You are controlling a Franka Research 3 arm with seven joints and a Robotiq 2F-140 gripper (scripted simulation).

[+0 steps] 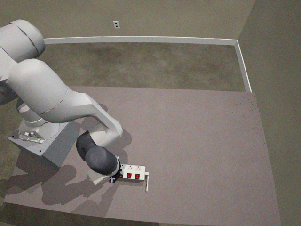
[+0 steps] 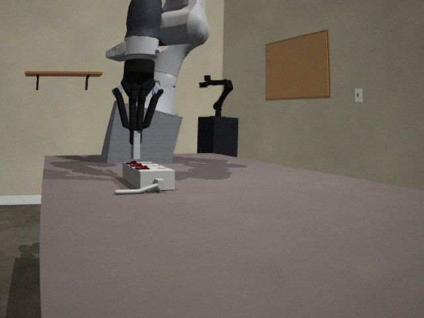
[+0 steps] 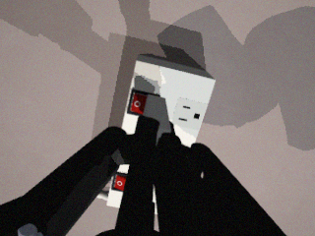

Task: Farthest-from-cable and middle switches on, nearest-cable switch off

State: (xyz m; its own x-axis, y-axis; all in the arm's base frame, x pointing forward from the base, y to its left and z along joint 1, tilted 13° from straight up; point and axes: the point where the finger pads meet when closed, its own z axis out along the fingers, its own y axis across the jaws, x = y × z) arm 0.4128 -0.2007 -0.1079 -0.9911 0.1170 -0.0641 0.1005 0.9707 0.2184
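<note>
A white power strip (image 1: pixel 133 168) (image 2: pixel 147 177) (image 3: pixel 191 94) lies flat and right way up near the table's (image 1: pixel 194 146) (image 2: pixel 239 239) front left edge. Its short cable (image 1: pixel 146 182) (image 2: pixel 133 190) leaves the right end in the top view. Three red switches run along it; two show fully (image 1: pixel 129 175) (image 1: pixel 137 176), and the third is half hidden under my wrist. My gripper (image 2: pixel 136 152) (image 3: pixel 153 110) is shut and empty. It points straight down at the end farthest from the cable, tips just above the switch row. In the wrist view two switches (image 3: pixel 138 104) (image 3: pixel 120 184) show beside my fingers. I cannot tell whether the tips touch.
My base pedestal (image 1: pixel 41 143) (image 2: pixel 144 136) stands at the table's left end. A black pedestal with a small arm (image 2: pixel 217 135) stands beyond the table. The table's front edge runs close to the strip.
</note>
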